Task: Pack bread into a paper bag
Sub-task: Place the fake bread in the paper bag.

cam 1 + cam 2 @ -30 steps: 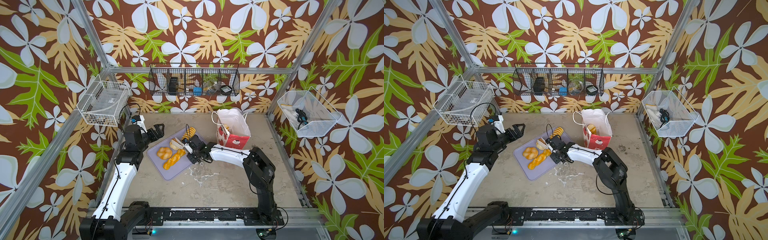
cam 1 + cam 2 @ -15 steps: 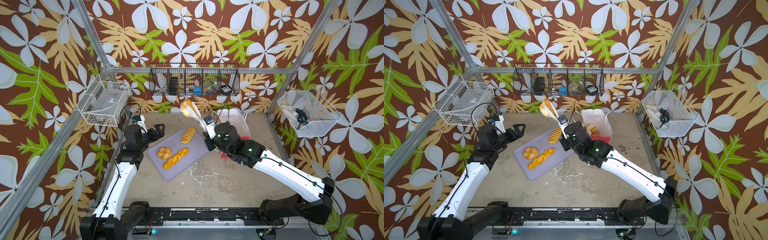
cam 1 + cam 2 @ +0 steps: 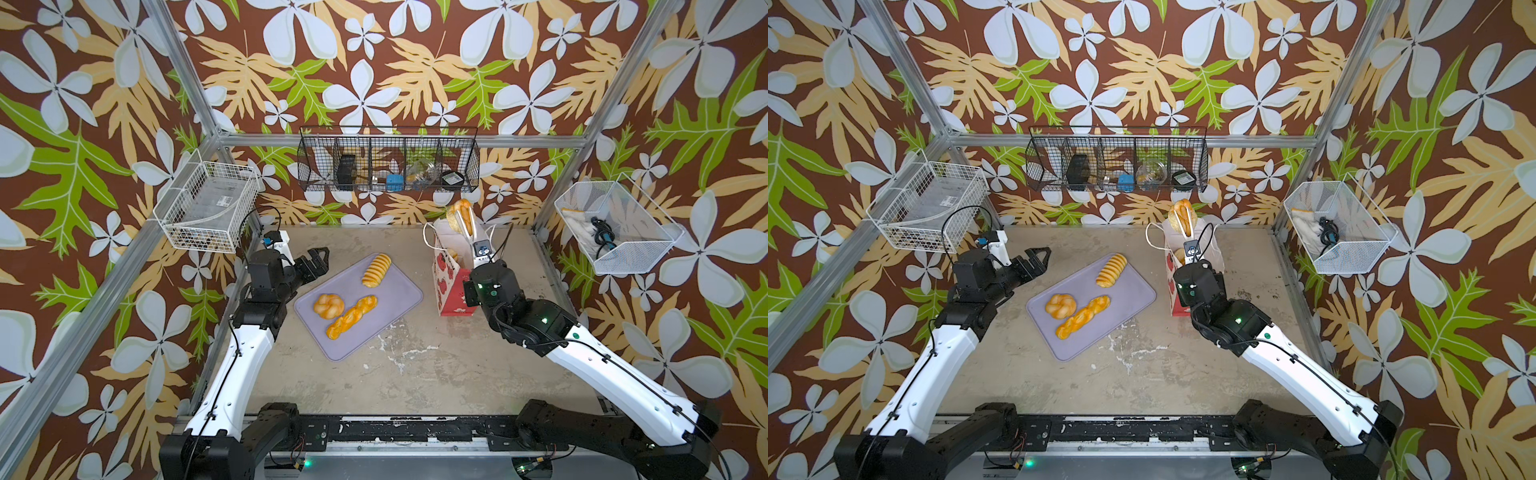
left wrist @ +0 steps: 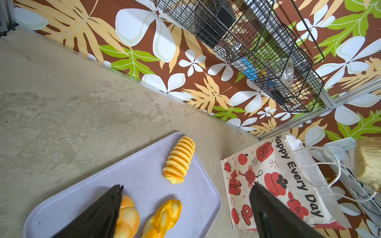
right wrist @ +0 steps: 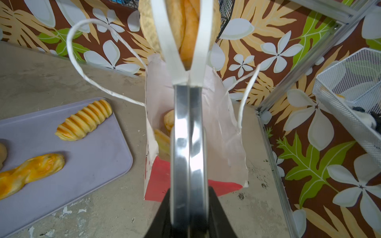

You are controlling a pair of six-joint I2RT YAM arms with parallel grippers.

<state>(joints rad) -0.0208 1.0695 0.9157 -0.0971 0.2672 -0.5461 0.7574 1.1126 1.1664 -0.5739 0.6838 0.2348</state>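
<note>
Swung over from the lavender tray (image 3: 395,291), right gripper (image 5: 188,206) clenches tongs (image 5: 181,134) pinching a bread piece (image 3: 460,210) above the paper bag (image 3: 449,286).
Three other bread pieces (image 3: 351,316) lie on the tray; left gripper (image 3: 318,261) hovers, jaws apart.

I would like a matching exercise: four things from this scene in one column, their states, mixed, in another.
1. ridged oval golden roll
2. pale-sided golden bread piece
3. left black pincer
4. red-and-white paper gift bag

A. standing upright on the table
B. gripped by the right pincer above the bag
C. open, empty
D. lying on the flat lavender tray

Pairs: 1-D, 2-B, 3-C, 4-A.
</note>
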